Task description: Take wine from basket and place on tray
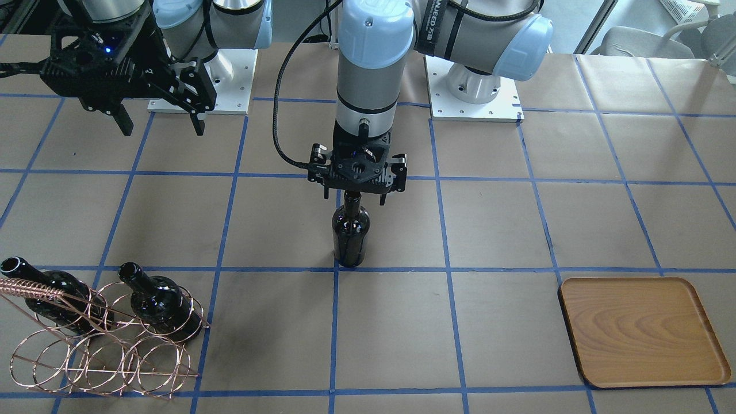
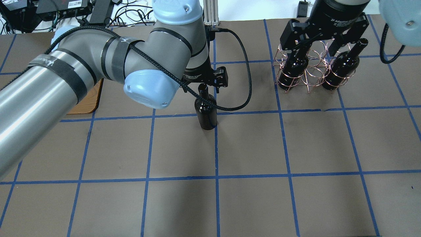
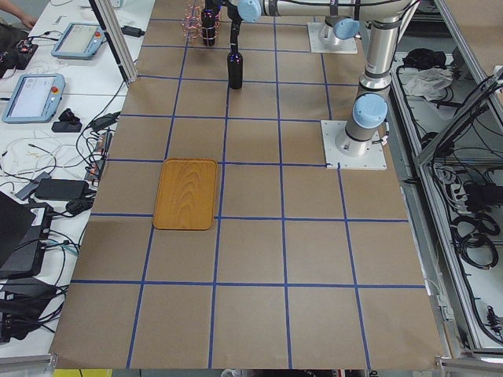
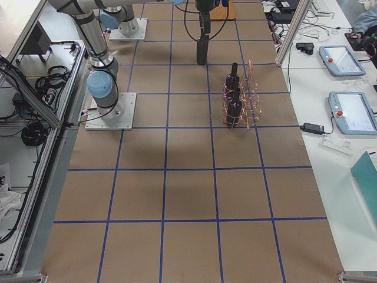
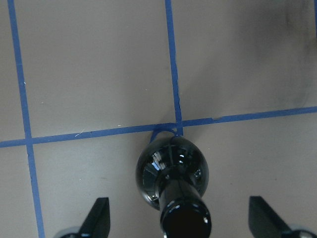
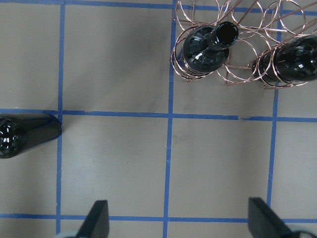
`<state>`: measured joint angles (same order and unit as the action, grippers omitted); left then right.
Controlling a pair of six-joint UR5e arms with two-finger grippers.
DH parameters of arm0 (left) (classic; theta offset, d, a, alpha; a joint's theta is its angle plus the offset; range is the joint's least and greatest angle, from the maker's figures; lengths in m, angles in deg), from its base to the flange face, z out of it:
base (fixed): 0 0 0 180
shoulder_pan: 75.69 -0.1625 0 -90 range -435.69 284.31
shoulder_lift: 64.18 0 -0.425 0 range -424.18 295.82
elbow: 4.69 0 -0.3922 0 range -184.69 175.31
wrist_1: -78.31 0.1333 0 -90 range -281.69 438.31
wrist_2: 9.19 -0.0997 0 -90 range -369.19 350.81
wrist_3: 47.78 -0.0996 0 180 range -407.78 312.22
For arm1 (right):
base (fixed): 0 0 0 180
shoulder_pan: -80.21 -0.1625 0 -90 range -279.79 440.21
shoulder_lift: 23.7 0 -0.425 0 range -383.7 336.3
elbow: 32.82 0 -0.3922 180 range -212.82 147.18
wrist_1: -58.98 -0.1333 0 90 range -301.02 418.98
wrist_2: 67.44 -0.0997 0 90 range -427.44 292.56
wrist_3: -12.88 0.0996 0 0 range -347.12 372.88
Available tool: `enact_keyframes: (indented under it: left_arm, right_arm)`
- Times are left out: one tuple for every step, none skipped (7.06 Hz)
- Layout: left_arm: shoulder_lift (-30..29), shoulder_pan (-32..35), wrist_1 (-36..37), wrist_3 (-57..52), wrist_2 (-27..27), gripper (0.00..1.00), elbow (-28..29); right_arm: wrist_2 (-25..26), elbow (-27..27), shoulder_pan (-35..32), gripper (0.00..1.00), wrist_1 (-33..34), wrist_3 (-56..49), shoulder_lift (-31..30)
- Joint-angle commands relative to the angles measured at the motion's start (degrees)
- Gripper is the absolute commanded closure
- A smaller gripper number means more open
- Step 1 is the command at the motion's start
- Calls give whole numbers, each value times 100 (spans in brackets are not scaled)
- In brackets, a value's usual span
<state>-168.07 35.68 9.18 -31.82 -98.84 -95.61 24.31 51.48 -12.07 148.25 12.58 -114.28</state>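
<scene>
So the wine [image 1: 349, 233] is out of the basket [image 1: 98, 356] and standing upright in the middle of the table [image 1: 494, 230], right on a tape crossing. That's roughly the first half done. The left jaws hang over it, spread wide on either side of the neck and not pinching it. From the wrist view I think they're level with the mouth, but it's hard to be sure. The right jaws are spread too, holding nothing, up high toward the robot's edge on the right side.

What's left is to grab the neck, carry it over and set it on the tray [image 1: 644, 330], which sits bare near the operators' edge toward the left end. Two more bottles [image 1: 164, 305] sit in the basket at the operators'-edge right corner.
</scene>
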Motion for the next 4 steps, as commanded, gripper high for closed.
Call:
enact_keyframes:
  left_arm:
    - [-87,7,40,-85,27,35,-13]
    - [-87,7,31,-94,19,43,-13]
    - [-79,-2,5,-94,10,43,-13]
    - [-79,-2,5,-94,-8,43,-13]
  right_arm:
    - [-147,16,0,0,21,74,5]
    - [-175,16,0,0,21,14,6]
    - [-176,42,0,0,47,13,6]
    - [-150,77,-9,0,-48,5,-3]
